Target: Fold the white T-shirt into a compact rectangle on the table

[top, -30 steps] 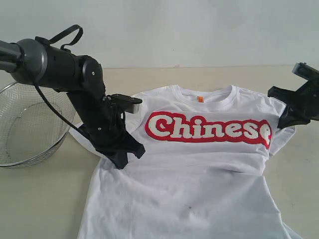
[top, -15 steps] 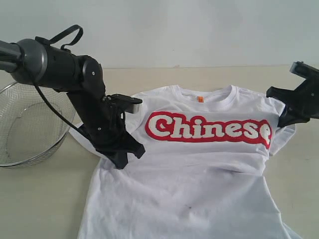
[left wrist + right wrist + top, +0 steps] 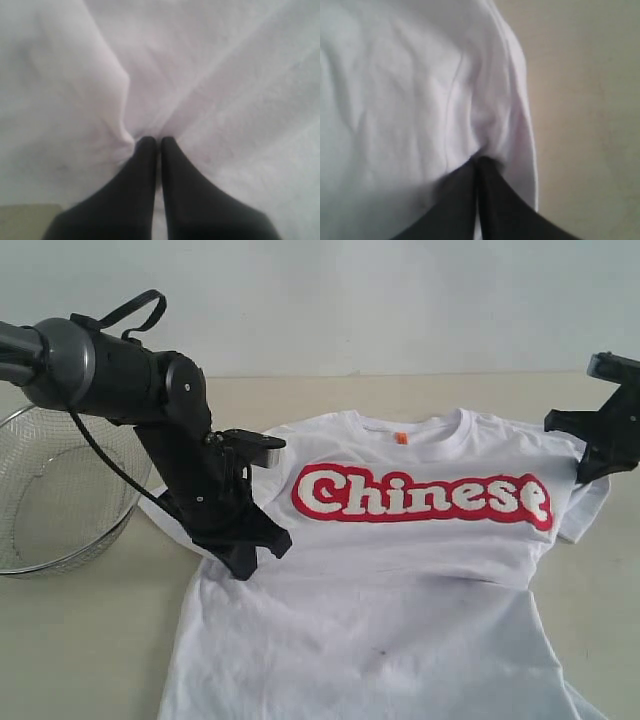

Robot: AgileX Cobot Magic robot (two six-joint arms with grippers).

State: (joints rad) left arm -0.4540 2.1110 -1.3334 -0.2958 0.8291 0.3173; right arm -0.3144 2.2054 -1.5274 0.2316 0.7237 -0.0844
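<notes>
The white T-shirt (image 3: pixel 400 580) lies front up on the table (image 3: pixel 80 640), its red "Chinese" lettering spread across the chest and an orange tag at the neck. My left gripper (image 3: pixel 245 565) is shut on a pinch of cloth at the shirt's left sleeve and side. In the left wrist view the fabric (image 3: pixel 215 75) puckers at the closed tips of that gripper (image 3: pixel 156 141). At the shirt's right shoulder, my right gripper (image 3: pixel 585 475) is shut on the sleeve seam. Its wrist view has folds of the shirt (image 3: pixel 395 90) gathering into its tips (image 3: pixel 479 161), with bare table (image 3: pixel 590 100) beside the hem.
A round wire-mesh basket (image 3: pixel 60 490) stands at the left edge, close behind the left arm. A pale wall rises behind the table's far edge. The shirt's lower hem runs out of the exterior view at the bottom.
My right gripper has moved right and slightly up, pulling the right shoulder outward, and the lettering now lies flatter. The left arm has not moved.
</notes>
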